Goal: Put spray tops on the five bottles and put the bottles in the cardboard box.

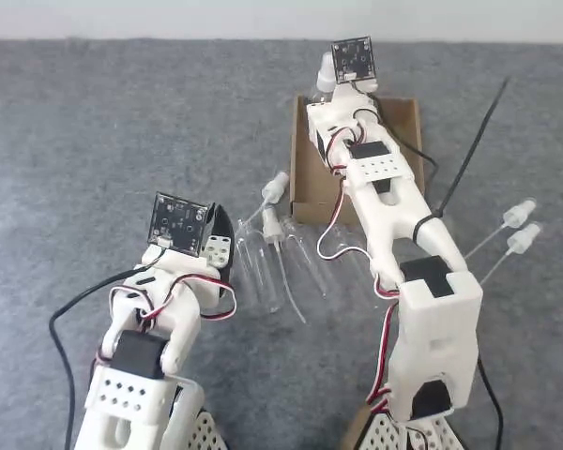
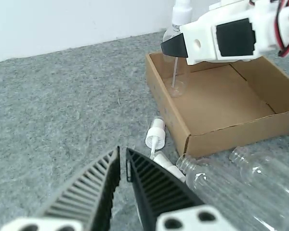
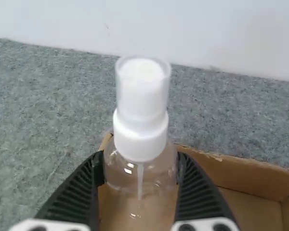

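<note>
Capped btl [image 3: 140,144] in box [image 2: 221,96] — empties [image 1: 267,272] beside (w/ tops [image 2: 155,134]).

Light is bright, even and diffuse, with no single hard source apparent. In the high view, the left arm [image 1: 159,337] and right arm [image 1: 394,216] cast only faint, soft-edged shadows on the grey mat [image 1: 122,122]. Thin glints line the loose bottles [image 1: 267,272]. In the left wrist view, the box [image 2: 231,96] floor is evenly lit. In the right wrist view, the wall [image 3: 207,29] and spray top [image 3: 142,96] read near full white, and a small glint sits on the bottle [image 3: 123,171] shoulder.
</note>
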Action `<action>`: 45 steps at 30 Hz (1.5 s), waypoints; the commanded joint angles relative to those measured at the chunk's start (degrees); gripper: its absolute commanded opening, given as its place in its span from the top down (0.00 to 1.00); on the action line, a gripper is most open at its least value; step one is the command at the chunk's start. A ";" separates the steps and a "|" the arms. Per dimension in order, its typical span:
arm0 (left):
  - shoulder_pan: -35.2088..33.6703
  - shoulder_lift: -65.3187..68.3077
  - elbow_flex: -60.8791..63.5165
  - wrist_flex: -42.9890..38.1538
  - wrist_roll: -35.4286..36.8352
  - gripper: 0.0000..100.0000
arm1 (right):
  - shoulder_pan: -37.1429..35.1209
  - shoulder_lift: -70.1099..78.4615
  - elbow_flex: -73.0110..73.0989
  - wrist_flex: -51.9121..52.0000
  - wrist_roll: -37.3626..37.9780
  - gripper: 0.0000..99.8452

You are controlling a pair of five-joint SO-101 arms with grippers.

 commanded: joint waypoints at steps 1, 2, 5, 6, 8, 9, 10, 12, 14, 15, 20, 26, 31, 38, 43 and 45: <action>-0.09 -1.23 -0.48 -1.49 -0.26 0.99 | 0.04 -0.92 -3.78 -1.01 -0.26 0.99; -0.09 -1.23 -0.48 -1.49 -0.26 0.99 | -0.04 -0.92 -3.78 -1.01 -0.26 0.99; -0.09 -1.23 -0.48 -1.49 -0.26 0.99 | -0.48 -0.92 -3.69 -1.01 -0.26 0.99; -0.09 -1.23 -0.48 -1.49 -0.26 0.99 | -0.57 -0.92 -3.60 -1.01 -0.26 0.99; -0.09 -1.23 -0.48 -1.49 -0.26 0.99 | -0.75 -0.92 -3.60 -1.01 -0.26 0.99; -0.09 -1.23 -0.48 -1.49 -0.26 0.99 | -0.84 -0.92 -3.60 -1.01 -0.26 0.99; -0.09 -1.23 -0.48 -1.49 -0.26 0.99 | -0.84 -0.92 -3.60 -1.01 -0.26 0.99; -0.09 -1.23 -0.48 -1.49 -0.26 0.99 | -0.92 -0.92 -3.60 -1.01 -0.26 0.99; -0.09 -1.23 -0.48 -1.49 -0.26 0.99 | -1.01 -0.92 -3.60 -1.01 -0.26 0.99; -0.09 -1.23 -0.48 -1.49 -0.26 0.99 | -1.01 -0.92 -3.60 -1.01 -0.26 0.99; -0.09 -1.23 -0.48 -1.49 -0.26 0.99 | -1.01 -0.92 -3.60 -1.01 -0.18 0.99; -0.09 -1.23 -0.48 -1.49 -0.26 0.99 | -1.01 -1.10 -3.60 -1.01 -0.18 0.97; -0.09 -1.23 -0.48 -1.49 -0.26 0.99 | -1.01 -1.01 -3.52 -0.92 -0.18 0.84; -0.09 -1.23 -0.40 -1.49 -0.26 0.99 | -1.01 -1.19 -3.52 -0.92 -0.18 0.79; -0.09 -1.23 -0.40 -1.49 -0.35 0.99 | -0.84 -1.45 -3.52 -0.92 -0.18 0.73; -0.09 -1.23 -0.40 -1.49 -0.35 0.99 | -1.10 -1.45 -3.78 1.27 -0.18 0.70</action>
